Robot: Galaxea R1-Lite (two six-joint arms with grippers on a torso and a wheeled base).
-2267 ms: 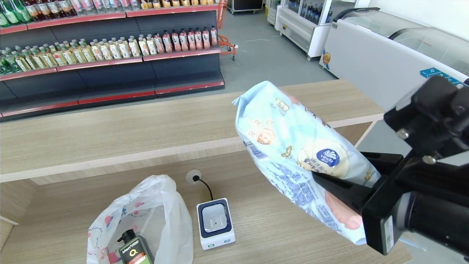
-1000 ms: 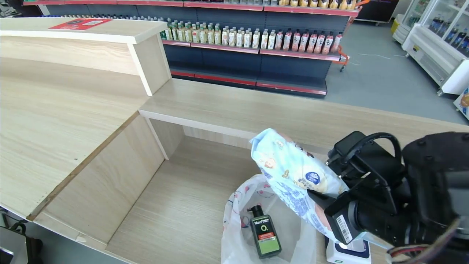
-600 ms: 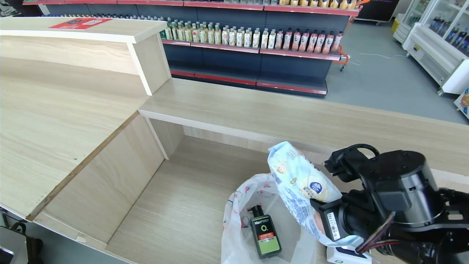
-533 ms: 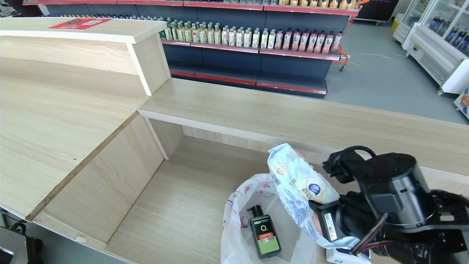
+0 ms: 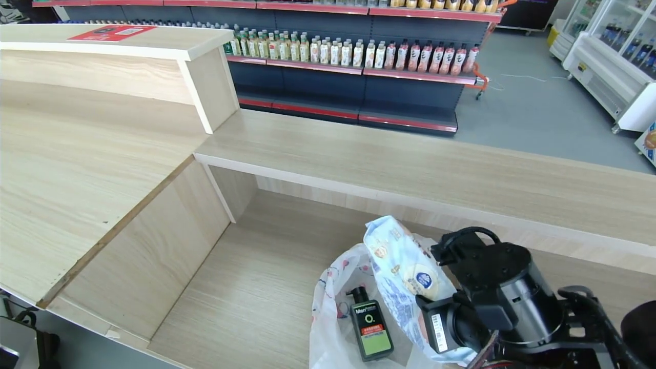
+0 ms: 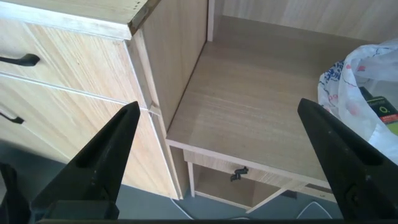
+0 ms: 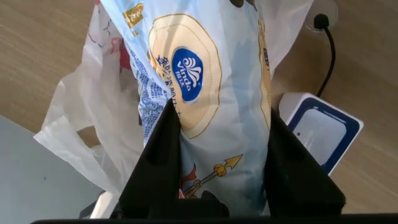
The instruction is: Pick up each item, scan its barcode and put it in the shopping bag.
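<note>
The right gripper holds a blue pack over the shopping bag, at the lower middle. A green bottle lies inside. The left gripper is wide apart.

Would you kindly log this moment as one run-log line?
right gripper: shut on tissue pack | tissue pack: over shopping bag mouth | shopping bag: holds green bottle | left gripper: open, empty

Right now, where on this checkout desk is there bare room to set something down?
The lower desk surface is bare between the side panel and the shopping bag, as is the raised ledge behind. Crowded at the bag: the right gripper holds the blue pack over it, a green bottle lies inside, the scanner sits beside.
</note>
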